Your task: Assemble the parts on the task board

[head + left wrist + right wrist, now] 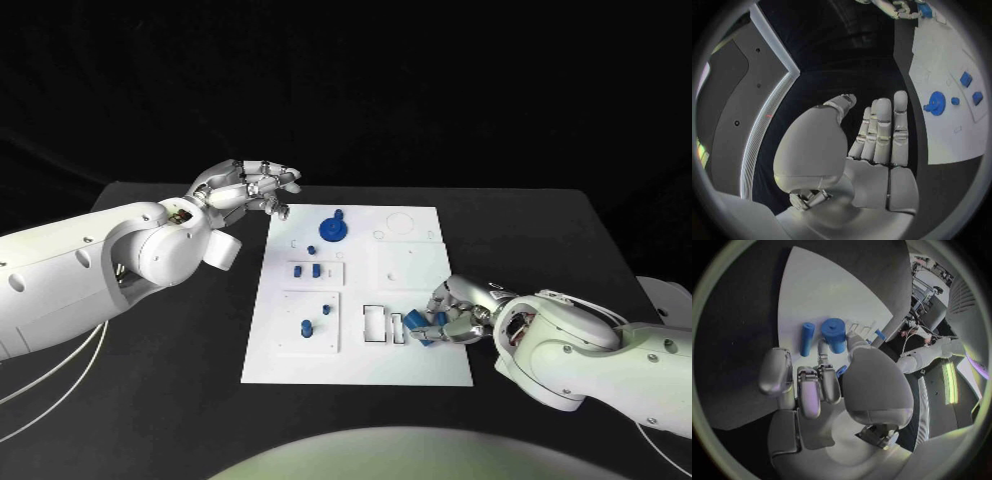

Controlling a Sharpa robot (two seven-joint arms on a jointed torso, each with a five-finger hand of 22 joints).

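Black table point(173, 400) under a dark backdrop, white task board point(411, 350) at its middle. Right hand's fingers point(811, 390) curled in and raised above the board's near right part, closing round a short blue cylinder part point(835, 333), thumb on one side and fingers on the other; whether lifted clear of the board or still resting on it, cannot tell. Just beside it a thin blue rod part point(807, 338), standing upright on the white surface, apart from the fingers. Right hand point(444, 318) over the board beside two small rectangular slots point(385, 324). Left hand's fingers point(882, 130) straight and side by side, thumb a little apart, nothing in them. Left hand point(248, 186) raised off the board's far left corner, over bare table. Farther out on the board: blue gear part point(332, 229) near the far edge, small blue parts point(307, 270) in a raised plate at mid-left, more blue parts point(310, 324) in the plate below it.
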